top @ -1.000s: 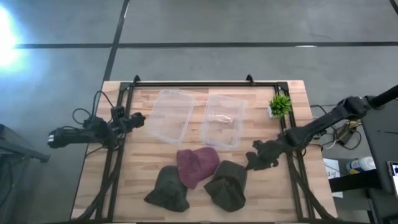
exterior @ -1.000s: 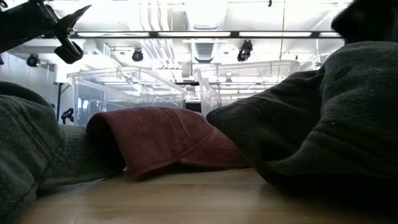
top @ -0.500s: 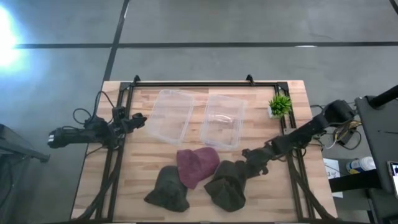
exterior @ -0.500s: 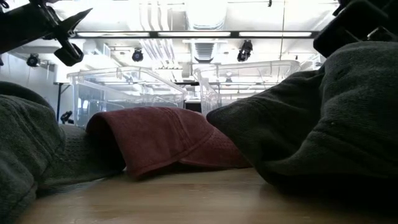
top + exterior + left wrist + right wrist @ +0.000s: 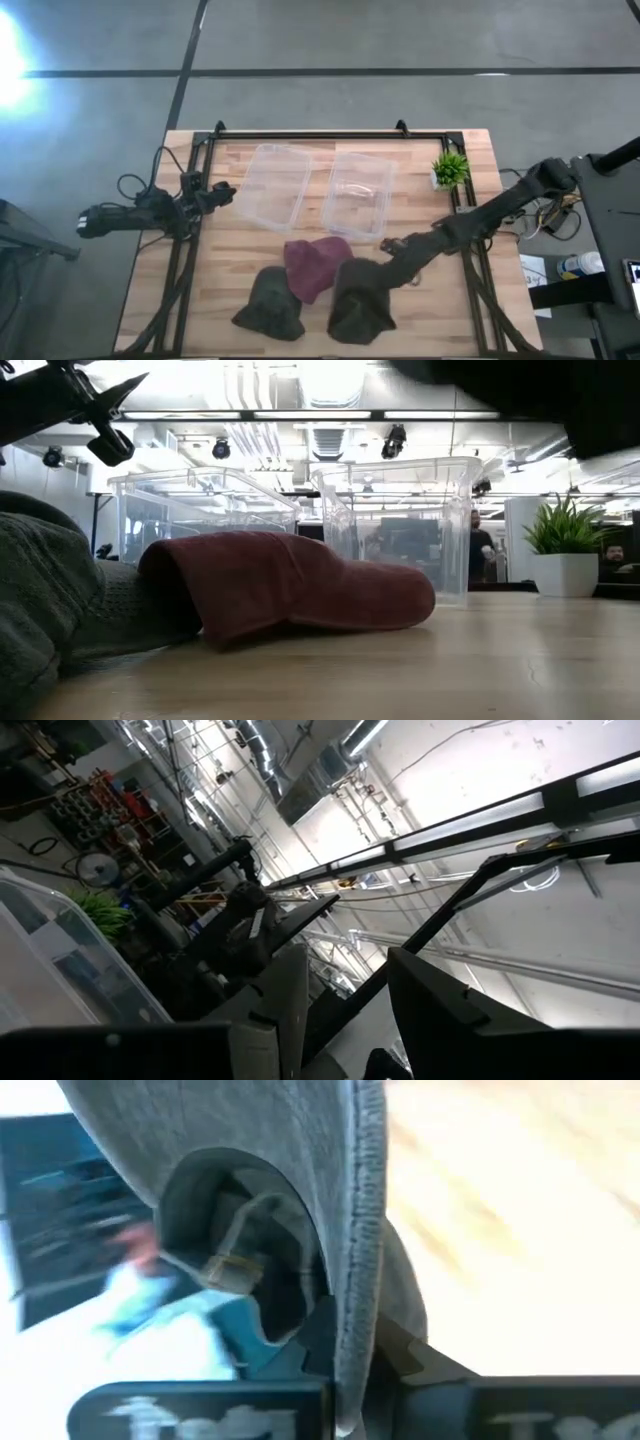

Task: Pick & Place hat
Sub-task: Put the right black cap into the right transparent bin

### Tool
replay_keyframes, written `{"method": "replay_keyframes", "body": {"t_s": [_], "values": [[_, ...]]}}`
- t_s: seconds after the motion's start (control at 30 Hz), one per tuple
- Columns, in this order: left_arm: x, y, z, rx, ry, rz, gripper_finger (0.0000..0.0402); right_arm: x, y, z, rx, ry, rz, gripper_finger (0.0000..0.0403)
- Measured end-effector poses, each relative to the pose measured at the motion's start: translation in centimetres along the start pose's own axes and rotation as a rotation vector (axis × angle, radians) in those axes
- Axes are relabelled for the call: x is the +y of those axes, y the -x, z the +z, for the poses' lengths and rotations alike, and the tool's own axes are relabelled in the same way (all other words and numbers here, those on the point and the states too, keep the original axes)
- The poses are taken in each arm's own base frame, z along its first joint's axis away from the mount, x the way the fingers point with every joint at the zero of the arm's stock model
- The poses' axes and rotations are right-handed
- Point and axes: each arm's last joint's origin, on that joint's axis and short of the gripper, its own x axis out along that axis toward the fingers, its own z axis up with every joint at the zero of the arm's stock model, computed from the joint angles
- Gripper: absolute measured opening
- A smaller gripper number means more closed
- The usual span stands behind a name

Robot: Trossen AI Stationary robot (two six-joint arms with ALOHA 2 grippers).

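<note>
A dark grey hat (image 5: pixel 358 298) hangs above the table's near middle, and my right gripper (image 5: pixel 390 252) is shut on its far right edge. In the low view only its dark underside (image 5: pixel 520 390) shows, along the top. A red hat (image 5: pixel 314 264) lies flat on the wood beside it, and its left edge lies over a second dark hat (image 5: pixel 270 305). My left gripper (image 5: pixel 222 192) waits open at the table's left edge, touching nothing. My right gripper pinches the grey hat's stitched rim edge (image 5: pixel 352 1342) between its two fingers, beside the back opening with its strap (image 5: pixel 232 1260). The fingers come from the table's right, slanting down. The hat is lifted clear of the table and hangs from the hold.
Two clear plastic bins (image 5: pixel 276 186) (image 5: pixel 360 192) stand side by side at the far middle. A small potted plant (image 5: pixel 450 168) stands at the far right. Bare wood lies at the near right (image 5: pixel 440 320). People show in the room beyond the table.
My right gripper has gone to the dark grey hat, shut on its rim and risen. The hat, which lay on the table a second ago, is now lifted clear, uncovering the red hat's right side in the low view.
</note>
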Motion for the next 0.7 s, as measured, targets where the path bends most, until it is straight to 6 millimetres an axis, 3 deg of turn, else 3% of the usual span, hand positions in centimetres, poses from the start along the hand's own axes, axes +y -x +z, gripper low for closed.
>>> {"method": "replay_keyframes", "body": {"t_s": [0.07, 0.13, 0.27, 0.37, 0.5, 0.7], "values": [[0.0, 0.0, 0.0, -0.001, 0.004, -0.003, 0.0132, 2.9, 2.2, 0.1, -0.136, 0.097, 0.060, 0.0011], [0.0, 0.0, 0.0, -0.003, 0.004, -0.005, 0.0132, 4.8, 5.0, 0.8, -0.354, 0.172, 0.001, 0.0012], [-0.1, 0.0, 0.0, -0.005, 0.005, -0.006, 0.0132, 6.3, 10.8, 2.2, -0.910, 0.245, -0.324, 0.0012], [0.0, 0.0, 0.1, -0.017, 0.007, 0.002, 0.0132, 7.5, 14.0, 3.3, -1.152, 0.243, -0.445, 0.0012], [0.0, 0.0, 0.1, -0.023, 0.012, 0.007, 0.0132, 8.7, 15.2, 5.5, -1.121, 0.312, -0.559, 0.0012], [0.0, 0.0, 0.1, -0.023, 0.013, 0.007, 0.0132, 8.5, 13.0, 9.0, -0.863, 0.461, -0.801, 0.0012]]}}
